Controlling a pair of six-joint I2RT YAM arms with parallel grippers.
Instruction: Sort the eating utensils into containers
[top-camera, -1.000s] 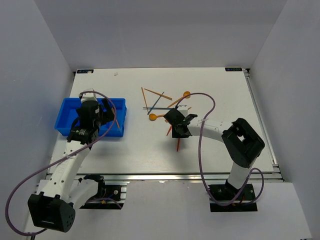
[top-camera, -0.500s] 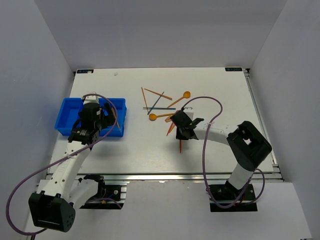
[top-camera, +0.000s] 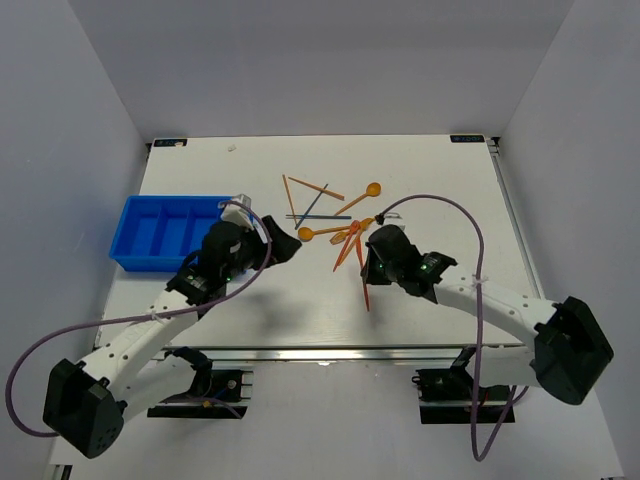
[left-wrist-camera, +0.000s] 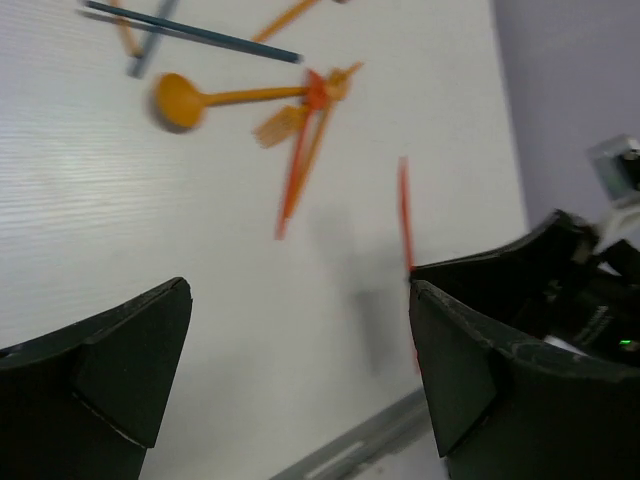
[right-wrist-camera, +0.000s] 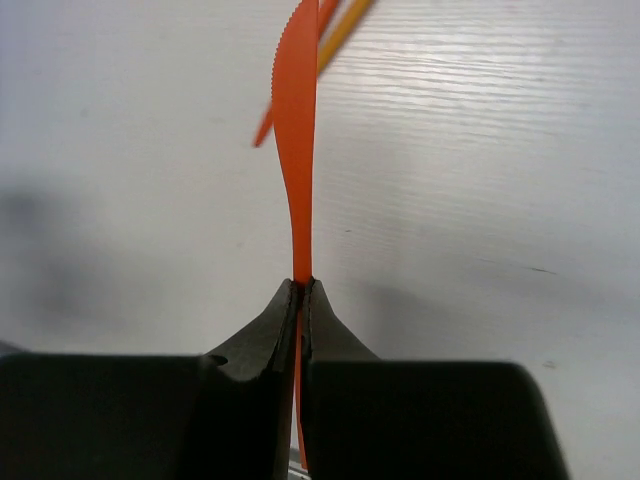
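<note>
In the overhead view's center, the right gripper (right-wrist-camera: 300, 287) pinches a red-orange knife (right-wrist-camera: 296, 150), held well above the table (top-camera: 450, 180), while the left gripper (left-wrist-camera: 298, 300) gapes wide right of the blue bin (top-camera: 140, 262).

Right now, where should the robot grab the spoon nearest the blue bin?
Probably grip the spoon by the bare handle stretch beside its bowl, coming straight down from above. It lies flat on the table, and the handle's far end meets a fork and a red stick.
</note>
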